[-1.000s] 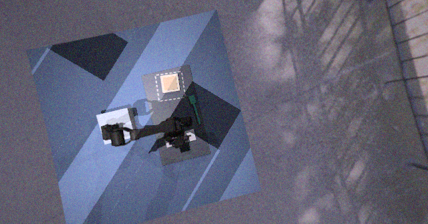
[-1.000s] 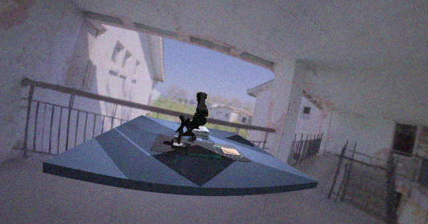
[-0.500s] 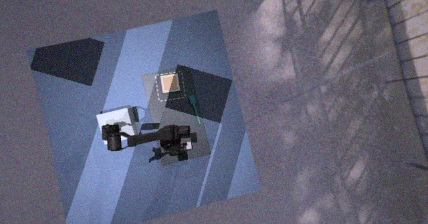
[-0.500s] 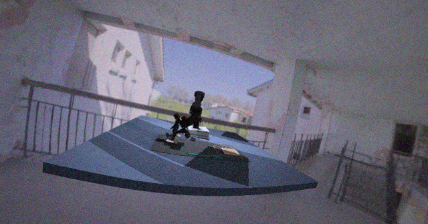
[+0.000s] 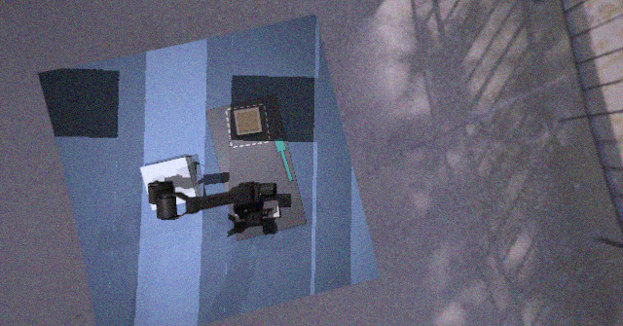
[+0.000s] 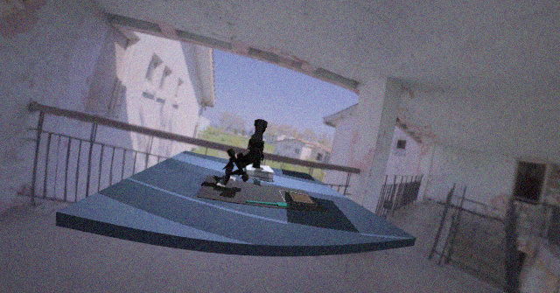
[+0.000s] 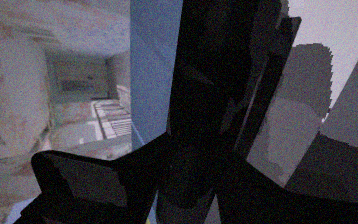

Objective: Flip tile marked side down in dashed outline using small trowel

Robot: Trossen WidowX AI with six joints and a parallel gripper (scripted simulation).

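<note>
The tile (image 5: 247, 121) (image 6: 301, 198) lies flat inside the dashed outline (image 5: 234, 146) on the grey mat (image 5: 253, 163) (image 6: 258, 193). A plain tan face with a paler border is up; no mark can be made out on it. My gripper (image 5: 253, 216) (image 7: 192, 138) is over the other end of the mat, away from the tile. It is shut on the trowel's dark handle. The trowel's pale blade (image 5: 276, 210) (image 6: 227, 183) is low over the mat, partly hidden by the gripper; whether it touches the mat cannot be told. The blade (image 7: 300, 120) also shows in the wrist view.
A thin teal tool (image 5: 286, 162) (image 6: 267, 203) lies along the mat's edge, between the tile and my gripper. The arm's white base block (image 5: 151, 172) stands on the blue table (image 5: 172, 92) beside the mat.
</note>
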